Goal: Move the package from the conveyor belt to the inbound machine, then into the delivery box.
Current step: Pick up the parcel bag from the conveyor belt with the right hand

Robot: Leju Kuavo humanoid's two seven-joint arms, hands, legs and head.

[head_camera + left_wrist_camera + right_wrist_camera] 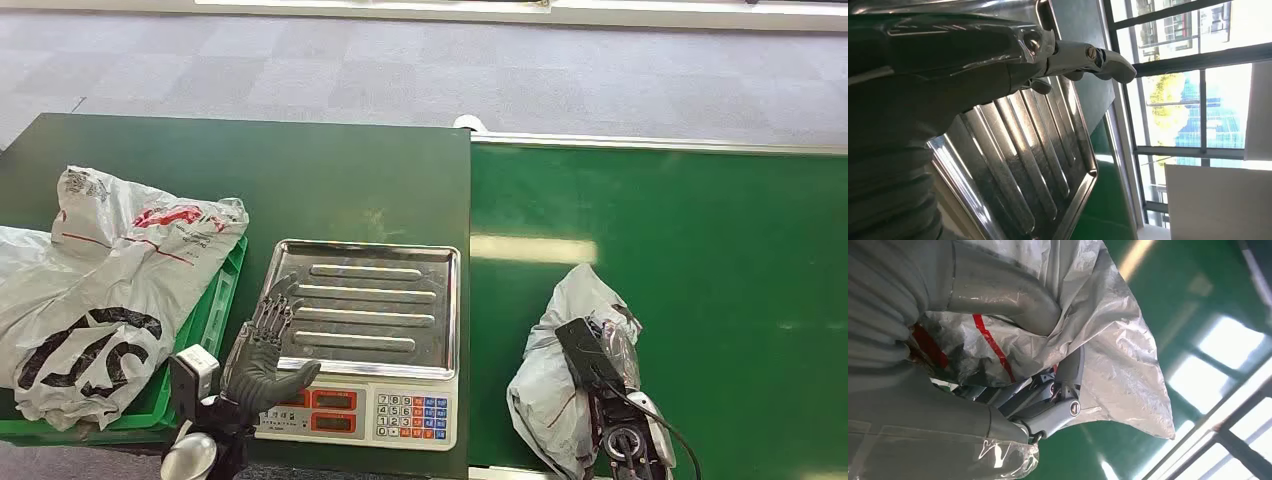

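Head view: left hand [262, 352] nearest, fingers spread, holding nothing, hovering at near-left corner of scale [365, 345], over tray edge and beside red displays. Right hand [598, 362] low on right, thumb and fingers clamped into grey package [560, 370]; right wrist view shows thumb pressed into crinkled plastic with red stripe. Package is held above green conveyor belt [700, 280], just right of scale. Left: green crate [215, 310] on dark counter [300, 170], holding grey printed bags [100, 290]. Farthest: grey carpet floor [400, 70].
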